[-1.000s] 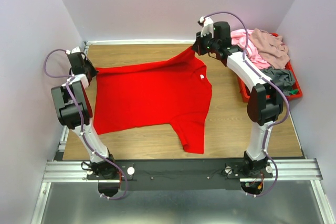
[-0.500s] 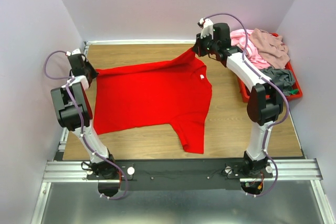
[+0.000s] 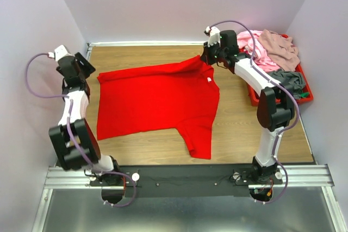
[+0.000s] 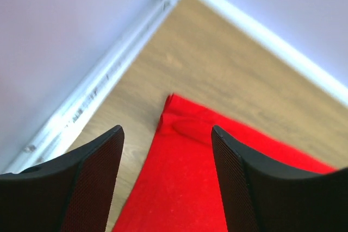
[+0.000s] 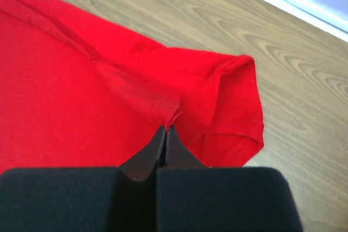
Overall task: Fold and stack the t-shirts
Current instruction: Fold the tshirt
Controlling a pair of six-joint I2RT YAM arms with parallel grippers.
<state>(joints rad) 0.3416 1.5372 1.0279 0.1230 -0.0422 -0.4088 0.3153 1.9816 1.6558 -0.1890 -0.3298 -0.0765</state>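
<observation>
A bright red t-shirt [image 3: 157,101] lies spread flat on the wooden table, its white neck label [image 3: 208,80] at the right. My left gripper [image 3: 86,68] hovers open just left of the shirt's far-left corner. In the left wrist view that corner [image 4: 182,126] lies on the wood between and beyond the spread fingers [image 4: 92,177], untouched. My right gripper [image 3: 208,58] is shut on the shirt's far-right part. The right wrist view shows the gripper [image 5: 165,130] pinching a fold of red fabric beside the sleeve [image 5: 234,101]. Pink [image 3: 255,47], mauve-beige [image 3: 280,47] and grey [image 3: 288,79] t-shirts lie heaped at the right.
A red plastic tray [image 3: 253,97] at the table's right edge holds the heap of shirts. Lilac walls close in the table at the left, back and right, with a white rail [image 4: 103,80] along the left wall. Bare wood [image 3: 239,129] shows around the red shirt.
My left gripper has opened, let go of the shirt's far-left corner and pulled back to the left. That corner now rests on the table. The right gripper keeps its hold.
</observation>
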